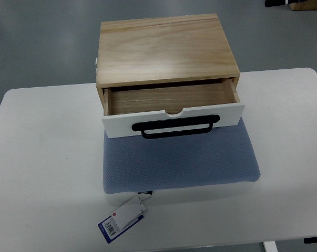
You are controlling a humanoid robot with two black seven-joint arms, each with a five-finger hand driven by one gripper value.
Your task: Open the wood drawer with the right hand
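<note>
From my seat I see neither of the robot's hands in the top view, so I cannot tell how the fingers are set, and nothing grips or touches the drawer.

Nearest to me, at the lower left of centre, a white and blue tag [121, 219] lies flat on the white table [42, 157], close to the bottom edge. It hangs by a thin string from the near edge of a blue-grey cushion [179, 163]. That cushion spreads across the middle of the frame, its near edge well back from the table's near edge, with bare tabletop to its left and right.

On the far part of the cushion sits the wooden box [166, 50], light pine, its top filling the upper middle of the frame. The wood drawer [171, 102] is pulled out toward me, so I look down into its bare wooden interior. Its white front panel [116, 125] overhangs the cushion and tilts slightly, the right end sitting higher in the frame than the left. A black bar handle [176, 127] runs along the front panel, and a small half-round notch is cut in the panel's top edge just above it.

Beyond the box is grey floor, with dark objects I cannot make out in the upper right corner.
</note>
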